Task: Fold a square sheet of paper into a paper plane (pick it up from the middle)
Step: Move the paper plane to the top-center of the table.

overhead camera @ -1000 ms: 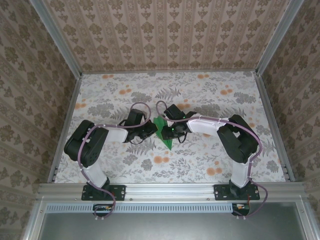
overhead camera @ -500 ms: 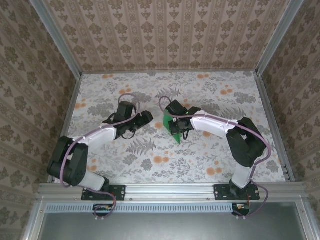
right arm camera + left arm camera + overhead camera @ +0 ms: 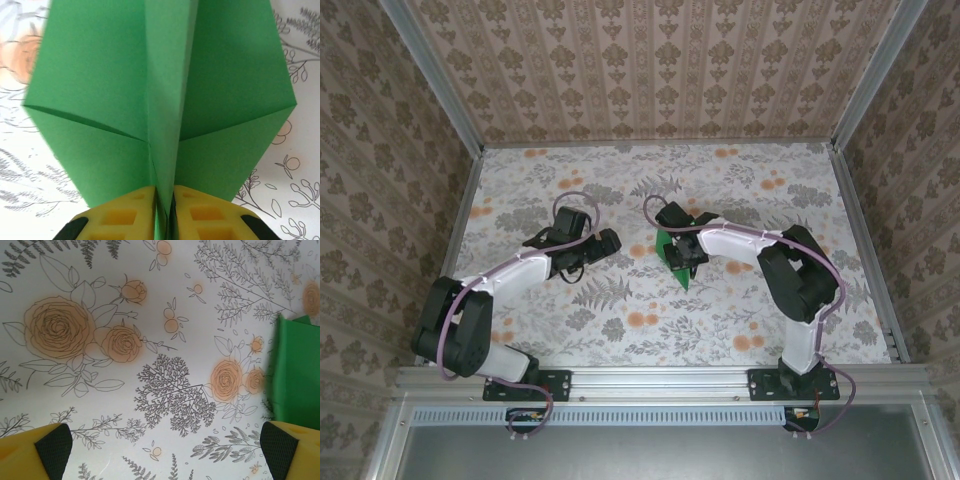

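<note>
While the right gripper (image 3: 164, 212) pinches the paper plane (image 3: 115, 90) along its raised centre fold, its two yellow fingers (image 3: 125, 217) press together from either side with only the thin green ridge between them. Seen from the right wrist, the bright green paper spreads away from the fingers in two broad flaps, one on each side of the fold. Each flap is crossed by a slanted crease that runs down to the centre line. From above, this gripper sits near the middle of the floral tablecloth (image 3: 720, 320), and the plane's narrow tip pokes out below it toward the near edge of the table. Whether the paper touches the cloth cannot be told. The left gripper (image 3: 165, 455) lies to the left of the plane, near it but clearly apart, with its jaws spread wide. Its dark-padded yellow fingertips (image 3: 52, 447) sit at the two lower corners of the left wrist view, with nothing between them but printed roses and ferns. At the right edge of that view a strip of the green paper stands above the right-hand fingertip, outside the gap between the fingers. Patterned walls (image 3: 650, 70) enclose the table on three sides.
</note>
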{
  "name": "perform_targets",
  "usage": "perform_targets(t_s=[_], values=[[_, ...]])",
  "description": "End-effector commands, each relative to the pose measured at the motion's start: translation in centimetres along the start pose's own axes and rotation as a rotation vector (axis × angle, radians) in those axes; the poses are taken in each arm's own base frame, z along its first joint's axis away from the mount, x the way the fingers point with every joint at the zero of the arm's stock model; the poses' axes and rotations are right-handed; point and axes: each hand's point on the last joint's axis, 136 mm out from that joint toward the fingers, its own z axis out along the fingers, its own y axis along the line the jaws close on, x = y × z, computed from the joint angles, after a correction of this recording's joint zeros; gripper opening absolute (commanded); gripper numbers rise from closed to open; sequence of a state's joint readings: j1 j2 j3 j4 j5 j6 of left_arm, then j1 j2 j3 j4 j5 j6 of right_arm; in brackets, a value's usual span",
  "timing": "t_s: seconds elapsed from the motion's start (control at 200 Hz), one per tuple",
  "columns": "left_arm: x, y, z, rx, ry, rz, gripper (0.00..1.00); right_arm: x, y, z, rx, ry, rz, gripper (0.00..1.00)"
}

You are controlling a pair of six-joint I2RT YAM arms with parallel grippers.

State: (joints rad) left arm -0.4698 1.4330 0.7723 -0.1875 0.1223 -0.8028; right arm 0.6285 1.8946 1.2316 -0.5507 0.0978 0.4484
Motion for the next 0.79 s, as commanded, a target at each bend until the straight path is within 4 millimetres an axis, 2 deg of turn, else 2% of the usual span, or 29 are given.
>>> perform_targets(t_s=[0.0, 0.1, 0.23, 0.33, 0.355, 0.42, 0.6, 0.79], values=[[-0.5, 0.3, -0.7, -0.021, -0.02, 0.028, 1.0, -0.1, 0.1, 0.4, -0.002, 0.02, 0.023, 0.19], [-0.5, 0.5, -0.8, -0.03, -0.023, 0.028, 1.0, 0.0, -0.1, 0.6, 0.002, 0.024, 0.026, 0.19], [-0.7, 0.7, -1.1, -0.045, -0.032, 0.037, 1.0, -0.5, -0.1, 0.5, 0.0, 0.016, 0.025, 0.1], [-0.9, 1.0, -1.4, -0.068, -0.041, 0.052, 1.0, -2.6, -0.3, -0.4, 0.002, -0.022, 0.037, 0.09], [-1.7, 1.8, -1.7, -0.083, -0.058, 0.035, 1.0, -3.4, -0.4, -0.6, -0.001, -0.036, 0.042, 0.09], [-2.2, 2.2, -2.1, -0.1, -0.068, 0.035, 1.0, -5.3, -0.7, -0.6, -0.004, -0.065, 0.053, 0.09], [-3.5, 3.1, -2.9, -0.128, -0.098, 0.035, 1.0, -9.4, -1.5, 1.0, 0.021, -0.091, 0.079, 0.09], [-4.2, 3.3, -3.0, -0.129, -0.106, 0.039, 1.0, -11.6, -2.1, 2.5, 0.031, -0.084, 0.088, 0.13]])
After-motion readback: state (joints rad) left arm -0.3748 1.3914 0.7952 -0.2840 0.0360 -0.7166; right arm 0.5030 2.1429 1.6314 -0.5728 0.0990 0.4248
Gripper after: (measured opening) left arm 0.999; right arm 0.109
